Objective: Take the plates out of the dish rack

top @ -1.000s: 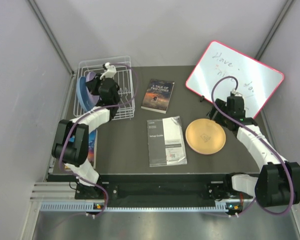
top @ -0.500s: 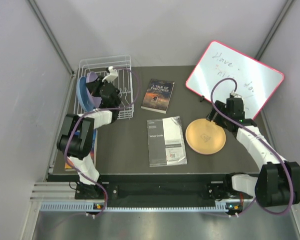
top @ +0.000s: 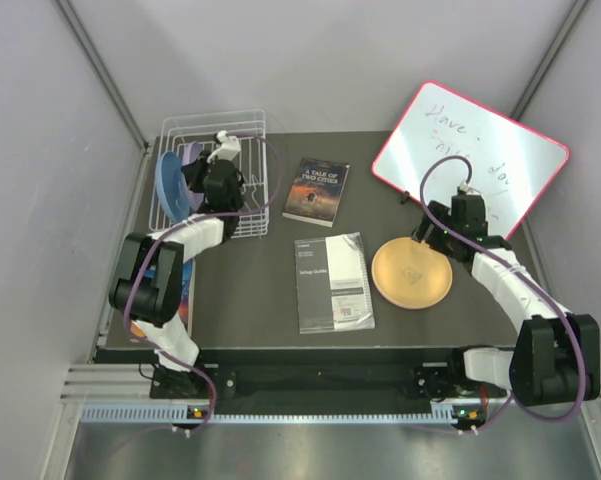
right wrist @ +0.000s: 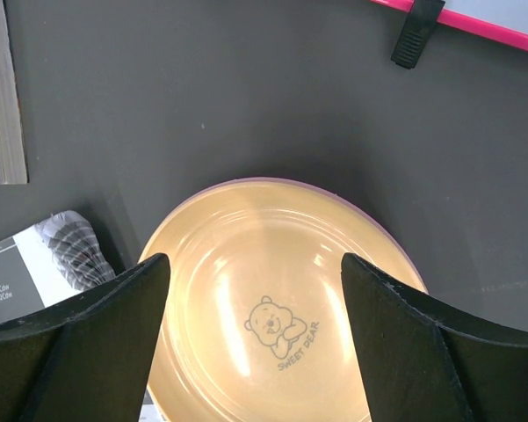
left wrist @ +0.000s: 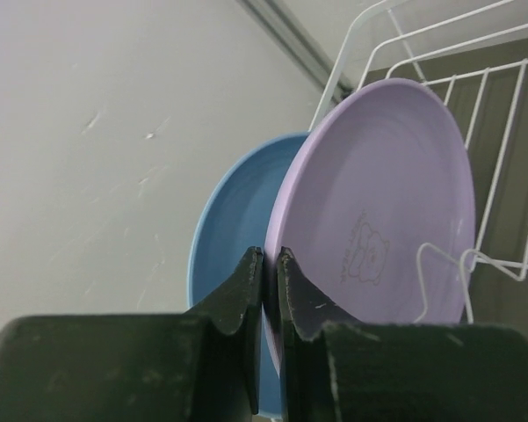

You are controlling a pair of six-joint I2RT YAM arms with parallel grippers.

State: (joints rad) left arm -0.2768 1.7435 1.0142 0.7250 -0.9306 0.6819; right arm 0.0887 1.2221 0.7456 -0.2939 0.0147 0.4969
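Observation:
The white wire dish rack stands at the back left. A lavender plate and a blue plate stand on edge in it, the blue one behind; both also show in the top view, lavender and blue. My left gripper is in the rack, shut on the lavender plate's rim. An orange-tan plate lies flat on the table with a thin purplish rim showing under it. My right gripper is open above it, holding nothing.
The red-framed whiteboard leans at the back right, and its black clip is near my right gripper. A paperback and a setup guide booklet lie mid-table. Another book lies by the left arm.
The left arm has swung further into the rack, and the blue plate leans about as before. The right gripper is still over the orange-tan plate.

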